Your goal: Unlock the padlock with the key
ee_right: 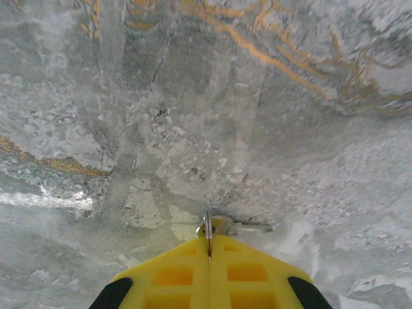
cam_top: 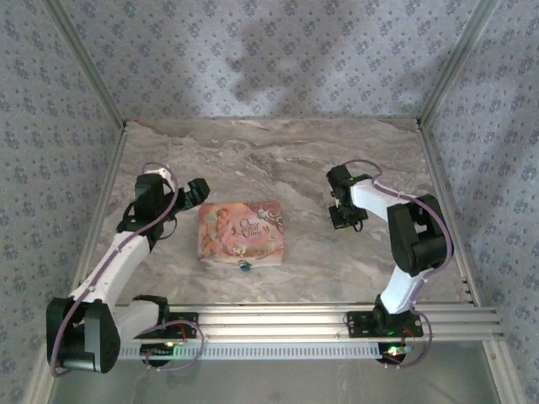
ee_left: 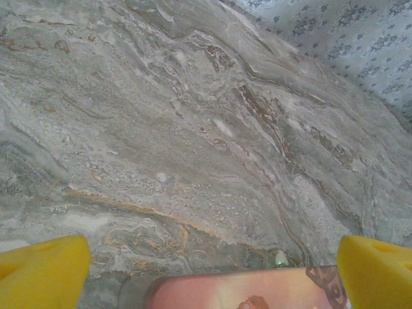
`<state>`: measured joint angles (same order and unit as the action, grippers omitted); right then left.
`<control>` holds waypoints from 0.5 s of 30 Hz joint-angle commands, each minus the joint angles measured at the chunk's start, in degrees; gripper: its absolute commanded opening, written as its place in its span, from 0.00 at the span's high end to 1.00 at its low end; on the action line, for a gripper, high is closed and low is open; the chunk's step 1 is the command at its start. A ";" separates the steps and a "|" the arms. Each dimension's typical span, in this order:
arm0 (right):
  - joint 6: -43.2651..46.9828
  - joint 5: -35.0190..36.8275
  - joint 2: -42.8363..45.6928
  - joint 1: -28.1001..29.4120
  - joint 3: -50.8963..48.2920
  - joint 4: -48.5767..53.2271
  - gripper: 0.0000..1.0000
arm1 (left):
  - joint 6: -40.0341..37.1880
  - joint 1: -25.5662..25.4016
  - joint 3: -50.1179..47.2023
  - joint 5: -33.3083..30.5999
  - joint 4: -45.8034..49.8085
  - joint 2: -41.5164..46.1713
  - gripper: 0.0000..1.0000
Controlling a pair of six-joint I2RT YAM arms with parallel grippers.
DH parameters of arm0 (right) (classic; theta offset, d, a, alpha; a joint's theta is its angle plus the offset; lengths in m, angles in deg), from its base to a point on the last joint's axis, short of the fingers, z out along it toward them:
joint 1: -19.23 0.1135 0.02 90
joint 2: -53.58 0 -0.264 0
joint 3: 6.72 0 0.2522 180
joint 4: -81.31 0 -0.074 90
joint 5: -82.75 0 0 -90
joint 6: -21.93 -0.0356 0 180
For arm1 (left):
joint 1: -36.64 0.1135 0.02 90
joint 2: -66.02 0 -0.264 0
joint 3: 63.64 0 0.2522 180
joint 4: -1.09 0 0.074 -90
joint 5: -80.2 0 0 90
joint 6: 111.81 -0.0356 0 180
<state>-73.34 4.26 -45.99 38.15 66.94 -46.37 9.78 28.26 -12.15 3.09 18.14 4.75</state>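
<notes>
Top view: the pink box [cam_top: 240, 231] lies mid-table, with the padlock [cam_top: 244, 265] small against its 6 o'clock edge. The right gripper [cam_top: 345, 219] is low over the marble at the box's 3 o'clock, so the padlock lies at about 8 o'clock from it. The left gripper [cam_top: 198, 189] sits off the box's 10 o'clock corner.

Left wrist view: its yellow fingers [ee_left: 38, 270] stand wide apart, with the box edge between them.

Right wrist view: the fingers are pressed together on the key [ee_right: 238, 226], whose blade points to 3 o'clock.
</notes>
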 commanded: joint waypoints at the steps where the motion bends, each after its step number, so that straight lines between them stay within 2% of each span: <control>1: 3.22 4.39 4.31 1.70 -0.80 -1.74 1.00 | 0.61 -0.23 2.19 2.08 0.88 0.81 0.02; 4: 6.25 6.58 7.37 3.44 -1.62 -3.87 1.00 | 1.48 -0.23 3.26 4.42 1.51 0.23 0.02; 7: 7.74 5.63 9.97 4.28 -1.98 -6.16 1.00 | 2.44 -0.23 4.84 7.61 2.23 -0.87 0.02; 15: 5.84 -8.89 16.17 4.29 -0.62 -9.07 1.00 | 7.79 -1.17 6.23 14.18 -1.12 -1.94 0.03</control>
<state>-67.27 2.14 -32.09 42.26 65.74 -53.93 14.22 27.72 -7.27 13.25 19.08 2.87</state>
